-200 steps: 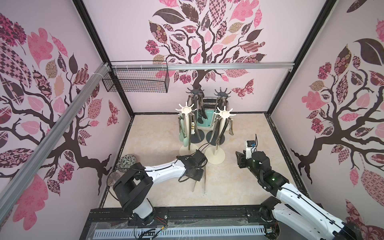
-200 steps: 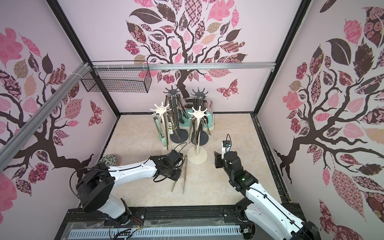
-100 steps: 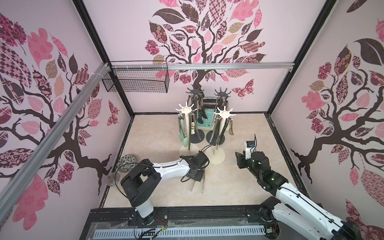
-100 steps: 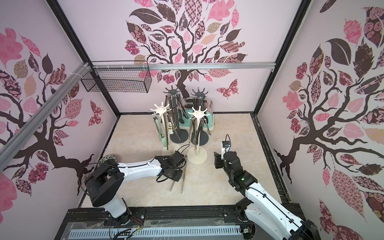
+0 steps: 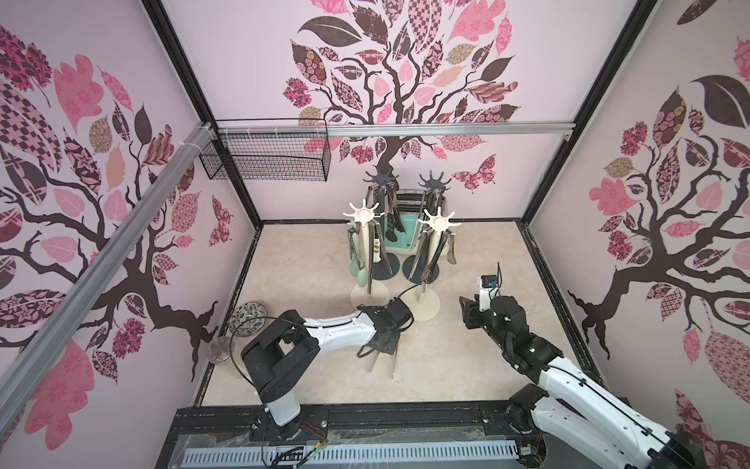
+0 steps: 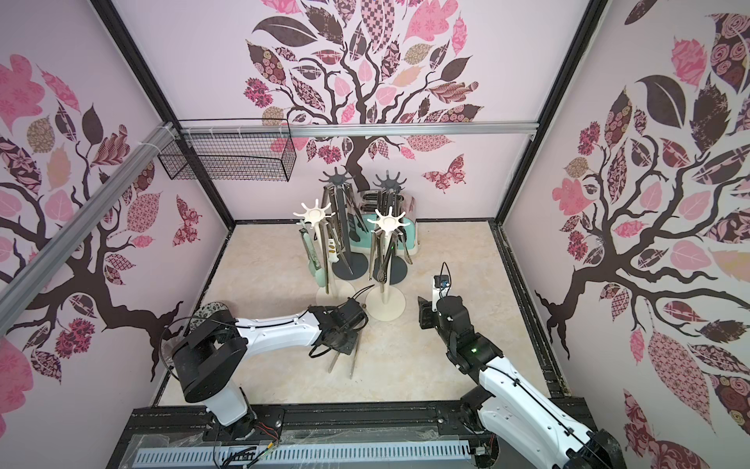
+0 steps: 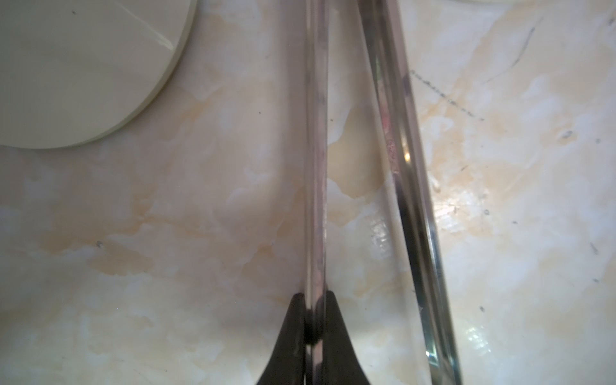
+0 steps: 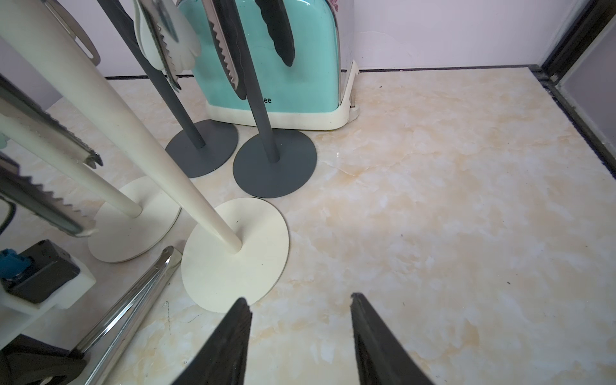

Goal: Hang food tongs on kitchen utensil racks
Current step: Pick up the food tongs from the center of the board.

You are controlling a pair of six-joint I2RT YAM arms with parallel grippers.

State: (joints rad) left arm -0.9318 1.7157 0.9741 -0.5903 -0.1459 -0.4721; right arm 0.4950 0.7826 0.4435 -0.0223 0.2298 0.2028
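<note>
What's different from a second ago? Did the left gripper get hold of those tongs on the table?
The left gripper has closed onto one arm of the steel tongs lying on the table. The left arm has swung its elbow slightly towards the middle. The tongs have not visibly lifted. Unchanged: the right gripper stays open and empty, and the racks are loaded as before.
</note>
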